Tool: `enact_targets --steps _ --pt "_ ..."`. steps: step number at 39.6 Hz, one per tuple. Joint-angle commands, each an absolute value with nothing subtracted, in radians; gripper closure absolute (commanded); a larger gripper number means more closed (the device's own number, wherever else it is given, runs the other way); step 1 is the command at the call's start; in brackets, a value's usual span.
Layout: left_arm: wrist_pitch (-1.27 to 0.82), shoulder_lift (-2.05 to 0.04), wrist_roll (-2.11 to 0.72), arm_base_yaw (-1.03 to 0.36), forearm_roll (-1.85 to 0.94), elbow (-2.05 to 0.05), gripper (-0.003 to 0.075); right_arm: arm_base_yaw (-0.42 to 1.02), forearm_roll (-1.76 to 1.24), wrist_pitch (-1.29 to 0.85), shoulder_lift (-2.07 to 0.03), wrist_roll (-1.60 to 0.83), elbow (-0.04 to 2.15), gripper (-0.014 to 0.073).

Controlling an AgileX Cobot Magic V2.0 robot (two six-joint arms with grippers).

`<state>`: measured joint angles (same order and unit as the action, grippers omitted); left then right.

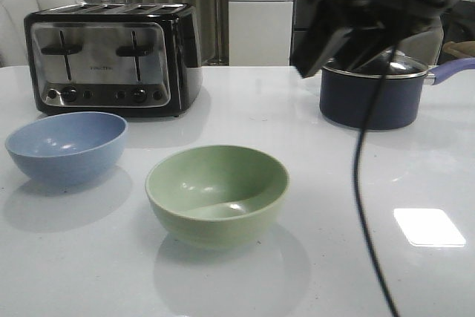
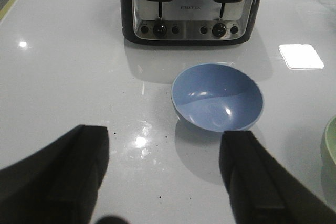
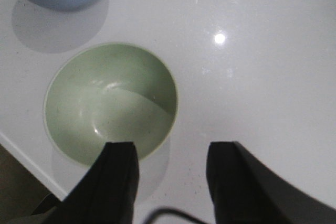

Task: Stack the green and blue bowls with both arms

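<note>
Green bowl [image 1: 217,194] and blue bowl [image 1: 67,146] sit upright, apart.

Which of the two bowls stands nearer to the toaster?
The blue bowl: it sits just in front of the toaster, while the green bowl stands farther forward.

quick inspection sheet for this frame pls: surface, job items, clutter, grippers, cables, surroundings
Surface: white glossy table, glare patches, few dark specks.
Job's things: blue bowl and green bowl upright, empty, apart, unstacked.
Clutter: toaster behind blue bowl; navy lidded saucepan back right.
Grippers: left gripper open, short of blue bowl; right gripper open over green bowl's rim.
Cables: black cable hangs from right arm.
Surroundings: curtain, white cabinet behind.
</note>
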<state>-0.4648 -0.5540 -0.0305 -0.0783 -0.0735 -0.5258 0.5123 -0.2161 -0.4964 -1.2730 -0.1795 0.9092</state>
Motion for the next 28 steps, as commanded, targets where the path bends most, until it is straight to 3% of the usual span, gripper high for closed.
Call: enact_targets --steps 1,17,28 --pt "-0.380 -0.562 -0.026 -0.077 -0.078 -0.553 0.0212 0.513 -0.193 -0.442 -1.112 -0.199 0.849 0.0167" --pt "-0.357 -0.576 -0.092 -0.077 -0.075 -0.557 0.0212 0.513 -0.184 -0.615 -0.684 -0.204 0.597 0.0167" --pt "-0.514 -0.746 -0.126 -0.102 -0.085 -0.710 0.0212 0.513 -0.184 -0.633 -0.606 -0.204 0.580 0.0167"
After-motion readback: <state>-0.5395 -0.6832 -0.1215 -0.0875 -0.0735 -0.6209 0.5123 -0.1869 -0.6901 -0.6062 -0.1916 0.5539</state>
